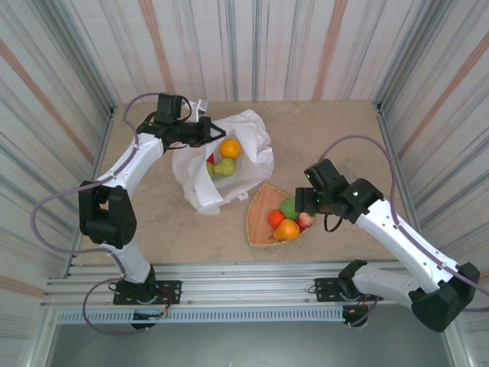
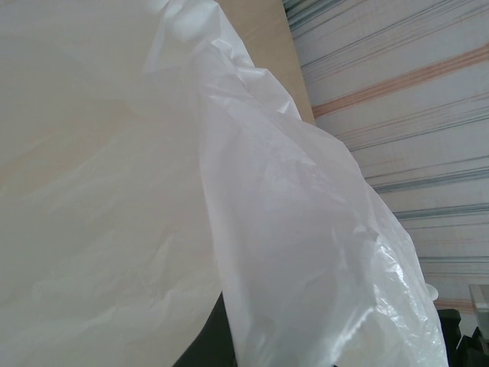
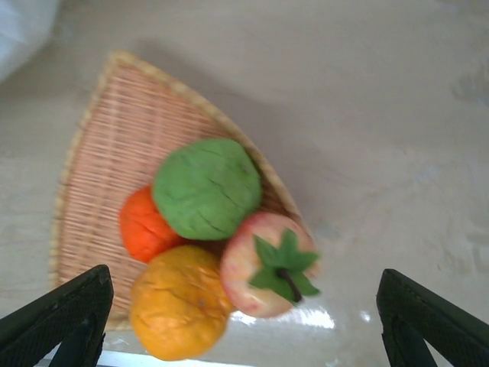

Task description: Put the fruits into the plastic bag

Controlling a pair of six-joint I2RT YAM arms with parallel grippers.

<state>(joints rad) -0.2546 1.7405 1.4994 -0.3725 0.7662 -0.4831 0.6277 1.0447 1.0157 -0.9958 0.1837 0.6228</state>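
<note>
The white plastic bag (image 1: 229, 172) lies at the table's middle left, mouth held up. My left gripper (image 1: 205, 131) is shut on its top edge; in the left wrist view the bag (image 2: 306, 252) drapes over a dark finger (image 2: 208, 342). Inside the bag lie an orange fruit (image 1: 230, 147), a green one (image 1: 224, 167) and a red one (image 1: 210, 158). My right gripper (image 3: 243, 284) hangs open just above the woven tray (image 3: 114, 138). On the tray sit a green fruit (image 3: 206, 187), a red-orange fruit (image 3: 141, 225), an orange fruit (image 3: 177, 302) and a pinkish apple (image 3: 263, 264).
The tan fan-shaped tray (image 1: 261, 205) lies right of the bag, near the table's front edge. Striped walls close in the table at the back and both sides. Bare tabletop (image 1: 336, 138) stretches to the right of the bag.
</note>
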